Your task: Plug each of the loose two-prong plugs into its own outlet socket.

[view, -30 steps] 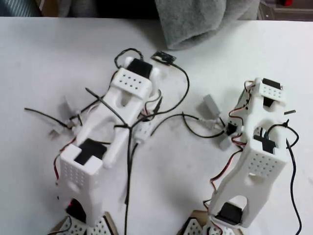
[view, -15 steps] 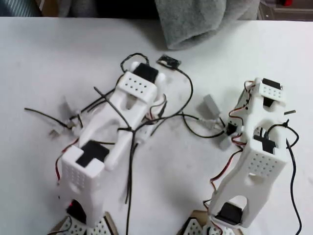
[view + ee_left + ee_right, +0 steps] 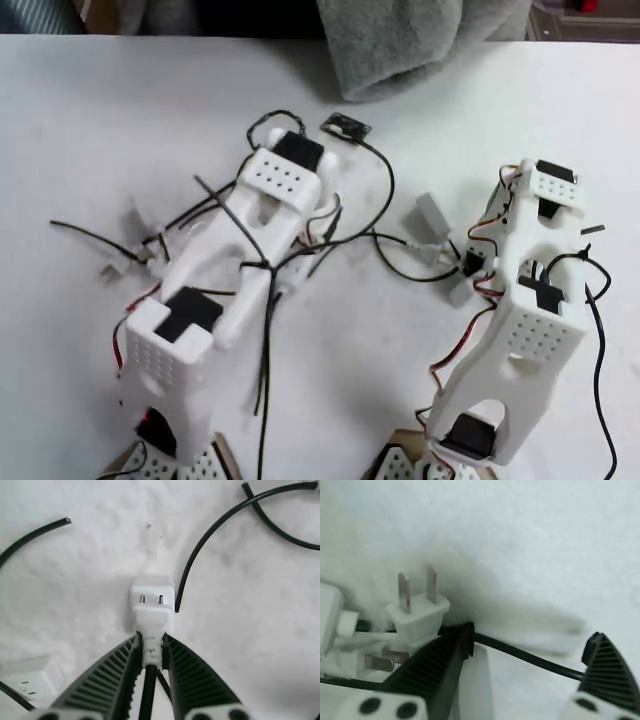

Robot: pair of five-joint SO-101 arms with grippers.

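In the left wrist view my left gripper (image 3: pixel 151 640) is shut on a white two-prong plug (image 3: pixel 152 617). Its prongs point at a white outlet block (image 3: pixel 152 587), which it touches, and both prongs still show. A second outlet (image 3: pixel 25 680) lies off to one side. My right gripper (image 3: pixel 530 637) stands open on the table, and a black cable (image 3: pixel 530 656) runs between its fingers. Just outside one finger (image 3: pixel 440 660) lies a loose white plug (image 3: pixel 417 614) with its prongs bare. Another plug (image 3: pixel 370 662) lies beside it.
From above, the left arm (image 3: pixel 250 230) hangs over tangled black cables (image 3: pixel 380 200). The right arm (image 3: pixel 530 300) is beside a grey outlet block (image 3: pixel 432 212). More plug parts (image 3: pixel 140 215) lie at the left, and a grey cloth (image 3: pixel 400 40) at the back edge.
The left arm has shifted towards me and slightly right, dragging its cables along. The right arm has kept still.
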